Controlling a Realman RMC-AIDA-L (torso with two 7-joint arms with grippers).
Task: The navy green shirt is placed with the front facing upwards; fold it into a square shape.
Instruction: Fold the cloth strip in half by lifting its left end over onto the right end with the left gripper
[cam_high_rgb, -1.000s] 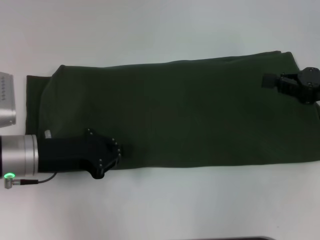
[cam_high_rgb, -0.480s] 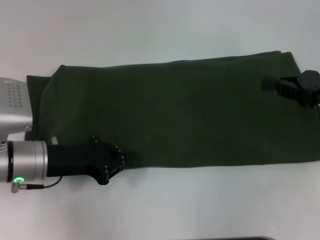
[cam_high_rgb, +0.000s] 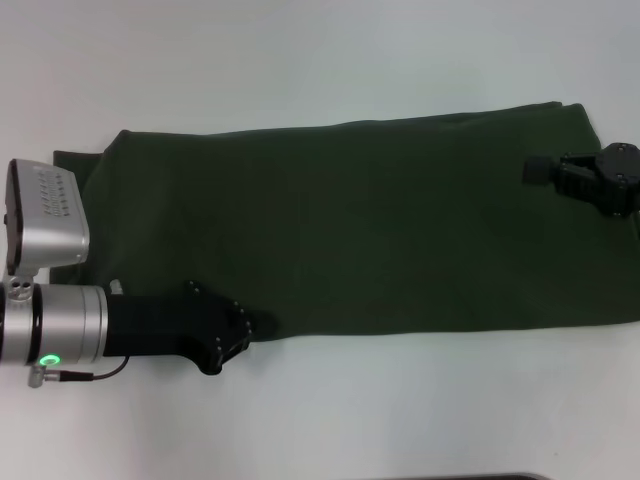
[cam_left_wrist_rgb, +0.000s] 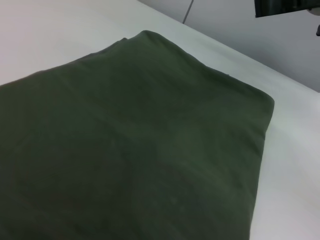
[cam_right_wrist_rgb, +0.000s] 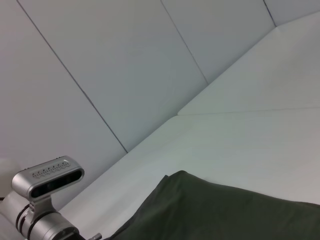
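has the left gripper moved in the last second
Yes. The left gripper has slid toward the robot's right along the navy green shirt, and slightly nearer its front hem.

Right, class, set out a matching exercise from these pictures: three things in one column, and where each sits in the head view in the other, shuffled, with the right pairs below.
Things:
1. shirt
2. left pincer
3. right pincer

Places:
A. over the shirt's right end, near the far edge
B. spread flat across the white table
C. at the shirt's near edge, towards its left end

Pairs: 1-B, 2-C, 3-A
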